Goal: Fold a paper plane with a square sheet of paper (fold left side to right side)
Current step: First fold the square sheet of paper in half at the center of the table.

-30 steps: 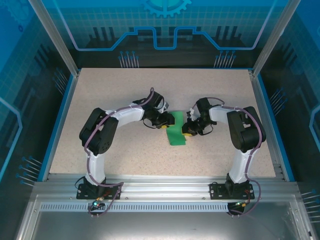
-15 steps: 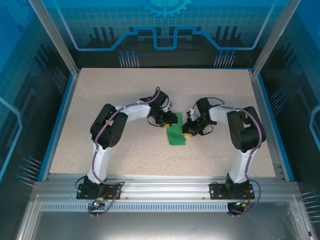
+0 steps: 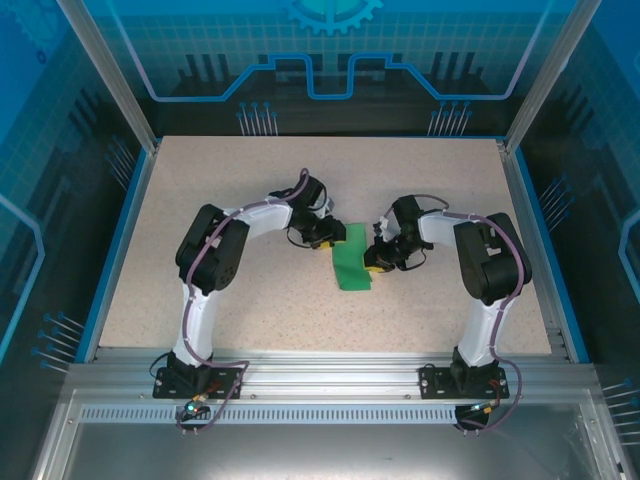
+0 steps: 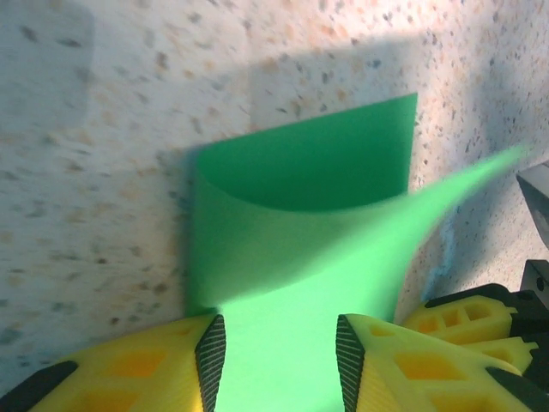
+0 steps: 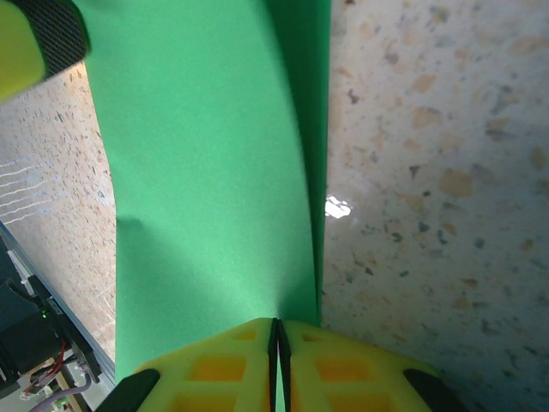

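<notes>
We see the square sheet of paper (image 3: 352, 262) lying near the middle of the surface (image 3: 200, 190), between the left arm (image 3: 215, 255) and the right arm (image 3: 485, 260). It is bent over on itself, so from above it looks like a thin strip. In the left wrist view one part lies flat and another part curls up in the air like a little wave.

The right jaws are squeezed tight on the paper. In the right wrist view the two yellow fingers (image 5: 214, 369) meet with just the thin green edge between them. The left jaws are only partly open. The paper runs through the gap between them, and as far as we can tell they do not pinch it.

We think this paper is very light and very floppy. It bends with the smallest push, and it can spring open if nothing holds it down. It looks smooth too, so it may slide on the surface. It can crumple or tear if we tug hard.

We think the best place to hold it is right at an edge or a corner, with only a small bite. One side holds the paper down while the other presses along the bent line to make it flat.
</notes>
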You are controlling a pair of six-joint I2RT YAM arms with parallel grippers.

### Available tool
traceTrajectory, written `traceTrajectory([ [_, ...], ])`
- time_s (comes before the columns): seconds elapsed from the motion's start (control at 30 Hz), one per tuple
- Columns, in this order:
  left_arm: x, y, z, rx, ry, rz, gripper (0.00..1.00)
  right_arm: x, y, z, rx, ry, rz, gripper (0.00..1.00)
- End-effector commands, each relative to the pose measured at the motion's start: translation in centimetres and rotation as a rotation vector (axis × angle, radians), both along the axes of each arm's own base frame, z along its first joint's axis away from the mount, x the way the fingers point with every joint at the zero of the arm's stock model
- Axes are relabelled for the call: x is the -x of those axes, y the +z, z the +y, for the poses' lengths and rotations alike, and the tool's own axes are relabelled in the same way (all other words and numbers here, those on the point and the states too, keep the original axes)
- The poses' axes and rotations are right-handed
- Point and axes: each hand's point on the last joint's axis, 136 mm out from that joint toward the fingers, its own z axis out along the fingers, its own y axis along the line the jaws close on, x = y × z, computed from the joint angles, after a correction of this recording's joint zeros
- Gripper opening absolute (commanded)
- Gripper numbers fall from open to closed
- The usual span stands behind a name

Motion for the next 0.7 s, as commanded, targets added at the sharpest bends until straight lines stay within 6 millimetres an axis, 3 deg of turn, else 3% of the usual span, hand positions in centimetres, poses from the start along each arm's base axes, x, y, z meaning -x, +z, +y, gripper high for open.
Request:
traceTrajectory([
  [0.0,-2.0,-1.0,2.7,-0.046,0.045,0.004,0.44,2.8,-4.0,-2.5,0.175,0.006,0.112,0.13],
  [0.17,-2.7,1.8,2.7,0.001,0.051,-0.045,0.44,2.8,-4.1,-2.5,0.174,0.006,0.111,0.13],
  [0.33,-2.0,4.0,1.9,0.077,0.040,-0.071,0.43,2.5,-4.0,-2.4,0.175,0.001,0.107,0.13],
  [0.53,-0.6,4.5,-0.9,0.157,-0.025,-0.072,0.37,2.7,-4.2,-2.5,0.178,0.001,0.113,0.13],
  [0.67,0.0,3.4,-2.1,0.152,-0.047,-0.053,0.36,2.6,-4.1,-2.5,0.181,0.001,0.111,0.13],
])
